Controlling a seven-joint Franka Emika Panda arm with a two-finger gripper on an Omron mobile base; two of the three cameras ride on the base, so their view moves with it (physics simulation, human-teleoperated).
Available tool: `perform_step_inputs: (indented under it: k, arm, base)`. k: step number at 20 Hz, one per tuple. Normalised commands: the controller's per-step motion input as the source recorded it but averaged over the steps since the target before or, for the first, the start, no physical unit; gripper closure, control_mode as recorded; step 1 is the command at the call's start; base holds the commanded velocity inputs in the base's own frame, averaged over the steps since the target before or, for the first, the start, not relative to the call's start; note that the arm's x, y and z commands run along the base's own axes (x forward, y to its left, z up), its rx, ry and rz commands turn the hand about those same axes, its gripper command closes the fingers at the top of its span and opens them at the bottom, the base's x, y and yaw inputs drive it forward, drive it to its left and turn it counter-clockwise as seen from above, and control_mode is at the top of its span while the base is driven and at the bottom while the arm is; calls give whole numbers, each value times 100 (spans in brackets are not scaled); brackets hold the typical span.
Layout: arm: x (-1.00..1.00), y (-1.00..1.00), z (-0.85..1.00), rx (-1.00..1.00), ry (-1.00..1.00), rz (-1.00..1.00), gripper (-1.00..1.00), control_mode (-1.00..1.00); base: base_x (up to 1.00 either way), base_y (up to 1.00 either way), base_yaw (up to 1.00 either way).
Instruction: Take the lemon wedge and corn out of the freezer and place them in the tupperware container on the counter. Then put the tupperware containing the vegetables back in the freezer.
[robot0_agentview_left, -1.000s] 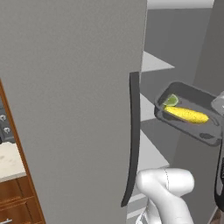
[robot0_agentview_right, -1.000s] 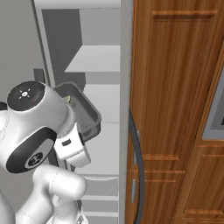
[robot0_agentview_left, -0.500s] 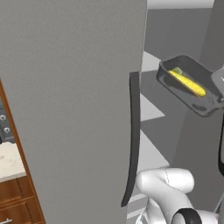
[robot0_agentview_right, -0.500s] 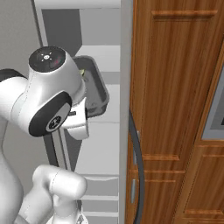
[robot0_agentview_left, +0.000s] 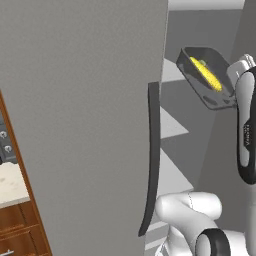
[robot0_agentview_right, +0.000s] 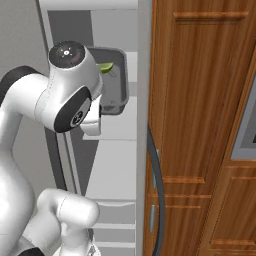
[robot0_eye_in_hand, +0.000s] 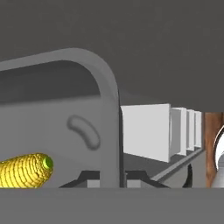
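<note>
From the left base camera, the freezer shows one flat grey door with one long dark curved handle. Past the door's edge, inside the open compartment, three pale shelves step back. One tupperware container hangs tilted in the air near the top right, its open side turned toward the camera. One corn lies along it. At the far left edge sits a bit of the counter.

From the right base camera, the same tray shows beside the arm's big joint, in front of the freezer interior. One small yellow-green lemon wedge rests in its upper part. To the right stands one tall wooden cabinet.

In the hand camera, the tray's rim runs upright through the middle, and the gripper is clamped on that rim. One cob end with a green tip lies inside, at lower left.
</note>
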Motion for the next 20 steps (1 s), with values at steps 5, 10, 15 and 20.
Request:
perform_step_inputs:
  k: [5,10,15,20]
  arm:
    - [54,14,0,0,-14,0,100,-100]
    - [66,3,1,0,-10,0,100,-100]
    - [77,0,7,0,-3,2,100,-100]
    - [65,9,14,0,-1,6,100,-100]
  base:
    - [0,0,0]
    - [0,0,0]
    - [0,0,0]
    - [0,0,0]
